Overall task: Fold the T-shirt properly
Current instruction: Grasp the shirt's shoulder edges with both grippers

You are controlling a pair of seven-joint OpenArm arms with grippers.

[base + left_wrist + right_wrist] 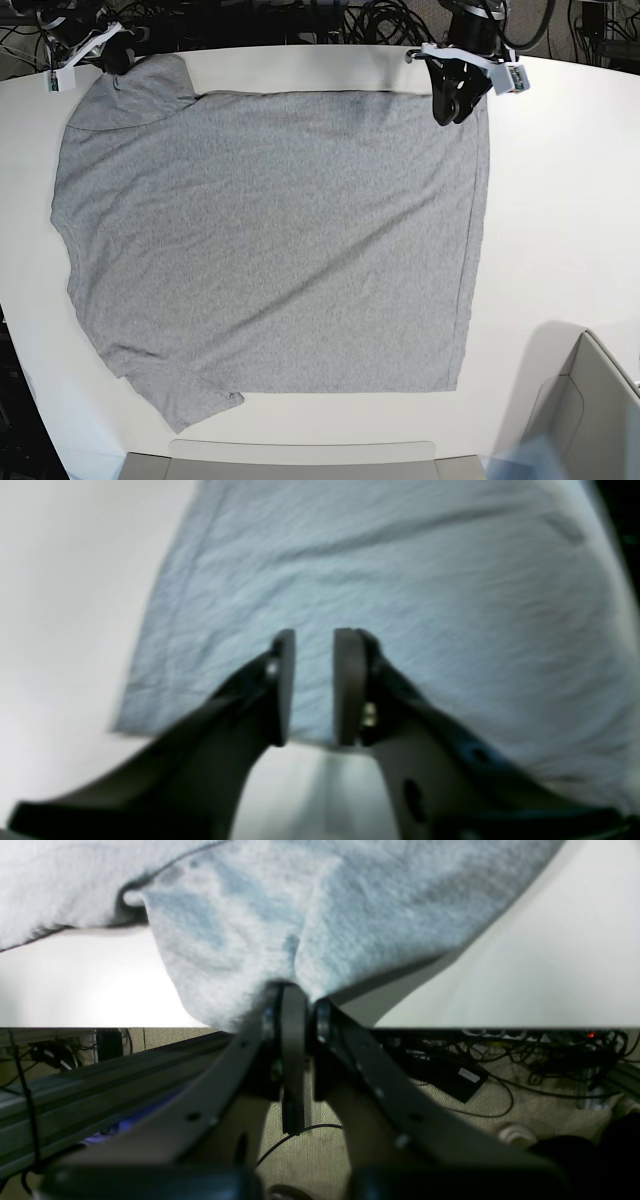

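Base view: the T-shirt (270, 240) lies flat mid-table, long axis nine to three. The right gripper (112, 57) pinches its eleven-o'clock sleeve; the left gripper (452, 100), spread, hovers over the one-o'clock corner.

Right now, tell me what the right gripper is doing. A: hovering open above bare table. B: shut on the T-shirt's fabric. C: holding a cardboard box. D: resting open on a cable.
B: in the right wrist view the right gripper pinches bunched T-shirt cloth, jaws together.
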